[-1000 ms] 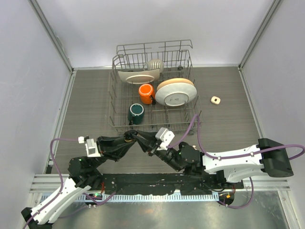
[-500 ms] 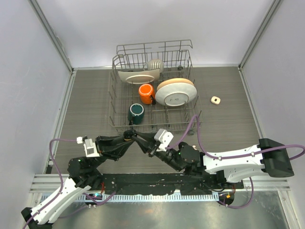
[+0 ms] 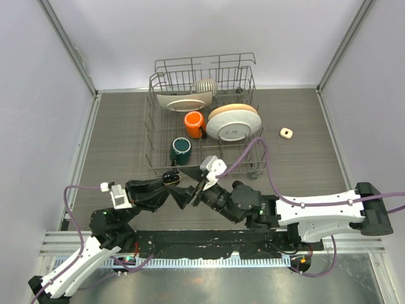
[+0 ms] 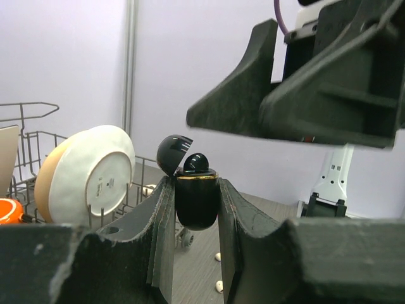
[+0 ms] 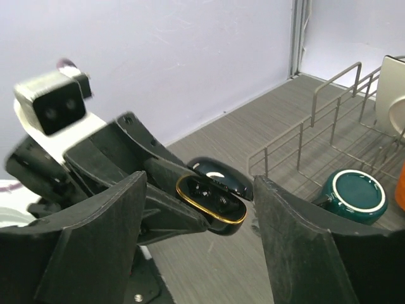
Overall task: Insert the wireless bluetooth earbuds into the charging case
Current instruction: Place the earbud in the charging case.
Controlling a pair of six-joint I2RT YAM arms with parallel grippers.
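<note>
Left wrist view: the left gripper (image 4: 196, 187) pinches the open case (image 4: 197, 204) above the table's (image 3: 304, 120) near edge. Right gripper (image 5: 199, 180) has just spread its fingers (they were nearly shut a second ago), so a black earbud (image 4: 199, 162) probably now sits inside.

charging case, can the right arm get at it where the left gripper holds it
Probably yes: the charging case sits lid-open, clamped in the left gripper, and the right gripper hangs open close by it with nothing visible between them.
</note>
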